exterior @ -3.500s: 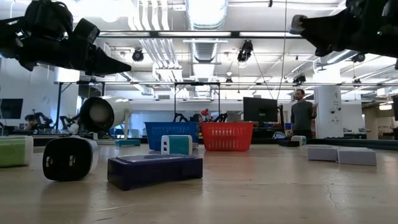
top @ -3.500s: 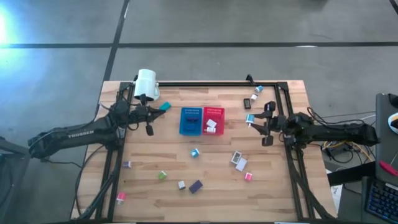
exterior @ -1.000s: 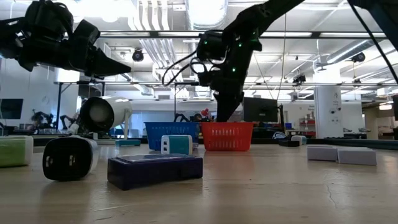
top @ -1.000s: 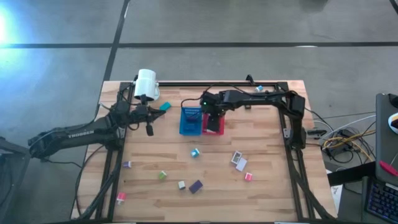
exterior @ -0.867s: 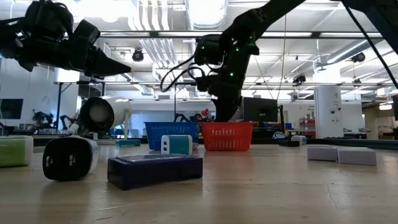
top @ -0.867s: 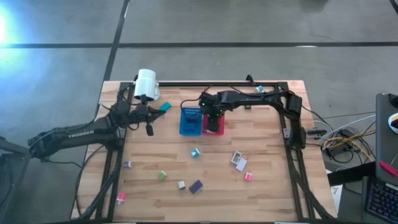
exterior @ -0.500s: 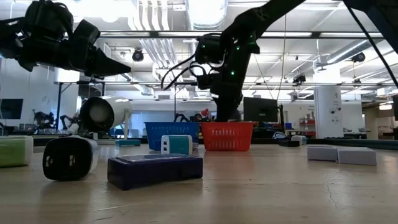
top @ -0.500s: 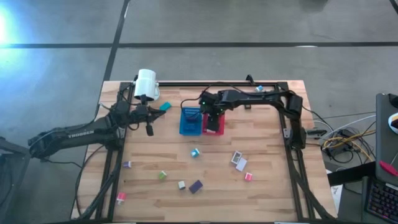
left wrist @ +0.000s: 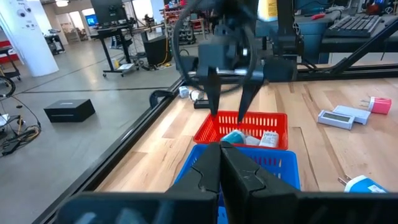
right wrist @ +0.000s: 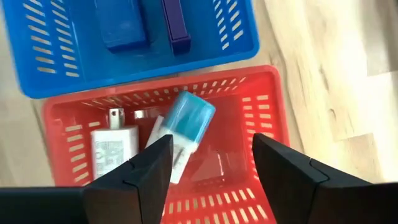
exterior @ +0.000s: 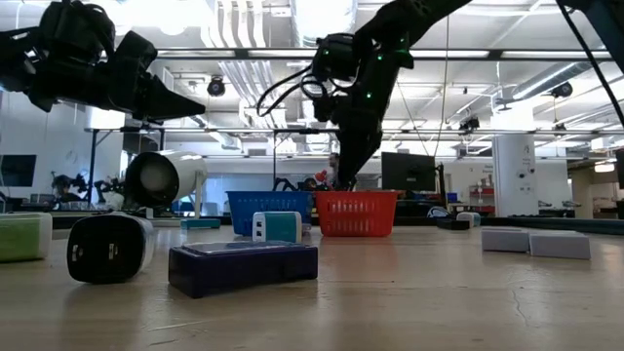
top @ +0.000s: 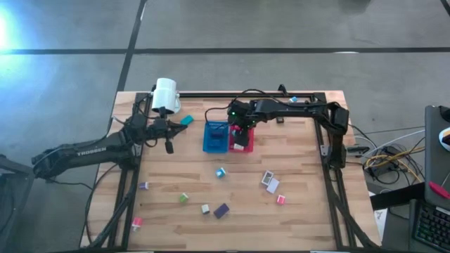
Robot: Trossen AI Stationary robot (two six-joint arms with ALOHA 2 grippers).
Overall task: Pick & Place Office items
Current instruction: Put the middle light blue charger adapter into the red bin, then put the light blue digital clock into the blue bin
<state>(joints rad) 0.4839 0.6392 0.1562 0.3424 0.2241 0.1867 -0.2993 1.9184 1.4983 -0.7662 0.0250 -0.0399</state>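
My right gripper [right wrist: 211,140] hangs open over the red bin [top: 242,138], fingers pointing down, with nothing between them. Below it in the bin lie a white piece with a teal cap [right wrist: 185,126] and a white plug block [right wrist: 113,150]. The blue bin [top: 214,138] beside it holds a blue block [right wrist: 122,25] and a purple one [right wrist: 175,23]. My left gripper [top: 169,145] waits shut at the table's left, above the wood. Several small pieces lie loose on the table: teal [top: 220,172], grey-white [top: 268,180], pink [top: 281,199], green [top: 183,198], purple [top: 221,210].
A white mug lies at the far left corner, with a teal piece [top: 185,120] next to it. More small pieces [top: 288,109] sit at the far right by the black frame rail [top: 323,119]. Bare wood lies between the bins and the near pieces.
My right gripper has moved over and down to the red bin, pointing down into it. My left arm has kept still.
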